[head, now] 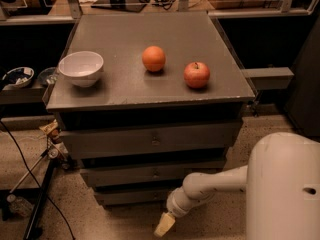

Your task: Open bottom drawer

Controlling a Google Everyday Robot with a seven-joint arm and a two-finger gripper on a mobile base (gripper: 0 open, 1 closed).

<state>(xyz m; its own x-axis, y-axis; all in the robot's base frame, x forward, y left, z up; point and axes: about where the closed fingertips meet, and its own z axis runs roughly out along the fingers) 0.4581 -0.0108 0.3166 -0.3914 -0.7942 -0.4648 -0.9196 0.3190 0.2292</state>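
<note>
The bottom drawer [131, 195] is the thin grey strip lowest on the cabinet, just above the floor, and it sits closed. Its right part is hidden behind my arm. My gripper [164, 225] hangs in front of and slightly below that drawer, near its middle, pointing down toward the floor. The white arm reaches in from the lower right.
Above are the mid-sized drawer [150, 173] and the tall top drawer [150, 139]. On the cabinet top [125, 91] stand a white bowl [81, 67], an orange [153, 58] and a red apple [196, 74]. A cable and a stand leg [37, 209] lie on the floor at left.
</note>
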